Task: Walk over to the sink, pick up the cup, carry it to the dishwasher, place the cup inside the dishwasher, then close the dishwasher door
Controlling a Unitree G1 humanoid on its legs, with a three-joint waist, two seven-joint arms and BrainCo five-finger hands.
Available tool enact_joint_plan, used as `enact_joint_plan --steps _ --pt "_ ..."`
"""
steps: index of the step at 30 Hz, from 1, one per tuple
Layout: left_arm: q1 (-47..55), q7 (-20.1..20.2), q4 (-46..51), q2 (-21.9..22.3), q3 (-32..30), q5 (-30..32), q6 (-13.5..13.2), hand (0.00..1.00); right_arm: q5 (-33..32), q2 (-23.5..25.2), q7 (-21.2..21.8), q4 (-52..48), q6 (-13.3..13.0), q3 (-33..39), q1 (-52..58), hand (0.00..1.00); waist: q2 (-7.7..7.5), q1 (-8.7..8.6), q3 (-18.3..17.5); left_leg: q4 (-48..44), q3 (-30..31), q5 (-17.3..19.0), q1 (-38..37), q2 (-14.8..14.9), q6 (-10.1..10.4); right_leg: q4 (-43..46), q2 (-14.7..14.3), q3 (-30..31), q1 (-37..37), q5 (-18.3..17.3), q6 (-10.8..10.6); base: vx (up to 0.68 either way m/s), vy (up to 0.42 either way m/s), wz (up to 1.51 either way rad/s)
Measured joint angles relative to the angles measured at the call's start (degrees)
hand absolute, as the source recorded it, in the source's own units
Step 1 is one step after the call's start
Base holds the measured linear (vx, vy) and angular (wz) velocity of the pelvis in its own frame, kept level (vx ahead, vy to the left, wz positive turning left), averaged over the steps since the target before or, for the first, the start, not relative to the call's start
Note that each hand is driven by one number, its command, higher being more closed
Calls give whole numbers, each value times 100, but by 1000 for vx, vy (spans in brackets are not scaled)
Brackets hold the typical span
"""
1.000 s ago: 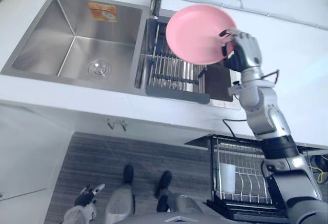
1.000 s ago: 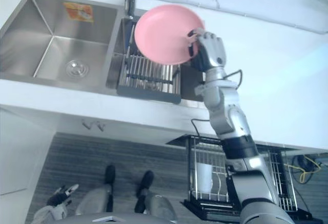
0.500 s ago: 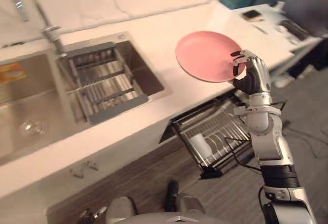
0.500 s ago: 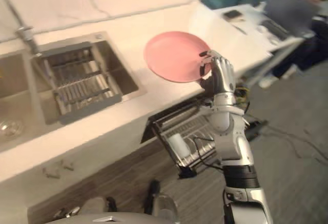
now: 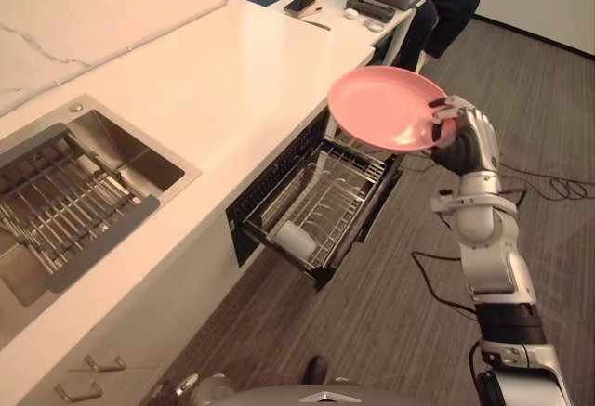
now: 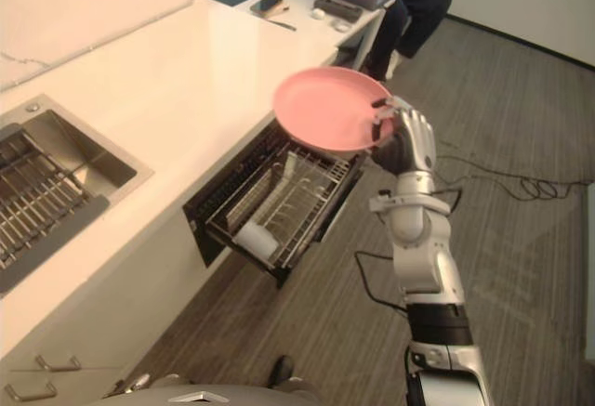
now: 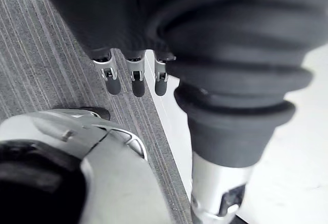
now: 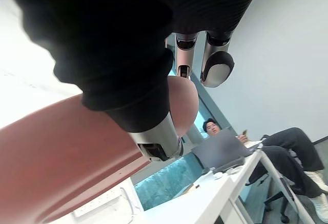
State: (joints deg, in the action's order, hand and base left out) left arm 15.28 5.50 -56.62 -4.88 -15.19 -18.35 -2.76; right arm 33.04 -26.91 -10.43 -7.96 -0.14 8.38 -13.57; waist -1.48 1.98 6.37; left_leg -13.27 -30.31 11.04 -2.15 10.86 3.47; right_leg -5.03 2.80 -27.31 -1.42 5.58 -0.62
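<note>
Right robot hand (image 5: 465, 141) grips pink plate (image 5: 386, 107) | rack (image 5: 337, 190) part-hidden under counter (image 5: 214, 81) | possibly cup (image 5: 296, 239) inside

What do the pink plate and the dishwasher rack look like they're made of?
The pink plate: probably plastic or melamine, smooth matte, evenly coloured with only soft sheen. The dishwasher rack: metal wire, possibly coated, thin pale rods in a grid.

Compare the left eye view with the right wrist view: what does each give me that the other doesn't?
Left eye view: the sink and the pulled-out dishwasher rack with a white cup in it. Right wrist view: the seated person's head and shoulders. Both: the pink plate pinched in the right hand, plus the laptop on its desk.
</note>
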Motion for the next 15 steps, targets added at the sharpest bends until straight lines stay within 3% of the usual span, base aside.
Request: enact_joint_plan --steps 5,12,15 --pt "-9 -10 -24 7 -54 60 -96 0 -14 48 168 -10 42 380 199 100 -167 0 91 226 43 -254 238 -133 -63 -13 60 70 340 145 27 -139 52 -1" --pt "-332 10 -16 -5 -41 43 -215 0 -45 47 132 125 47 393 67 100 -129 -54 603 171 235 -376 820 -376 -238 -12 284 67 871 378 -25 -104 99 3" --pt "-526 19 -8 -30 -26 -40 -237 0 -179 40 -25 582 165 373 -401 100 -78 -71 871 14 278 -348 1180 -444 -316 -11 373 80 1166 533 -17 -85 124 3"
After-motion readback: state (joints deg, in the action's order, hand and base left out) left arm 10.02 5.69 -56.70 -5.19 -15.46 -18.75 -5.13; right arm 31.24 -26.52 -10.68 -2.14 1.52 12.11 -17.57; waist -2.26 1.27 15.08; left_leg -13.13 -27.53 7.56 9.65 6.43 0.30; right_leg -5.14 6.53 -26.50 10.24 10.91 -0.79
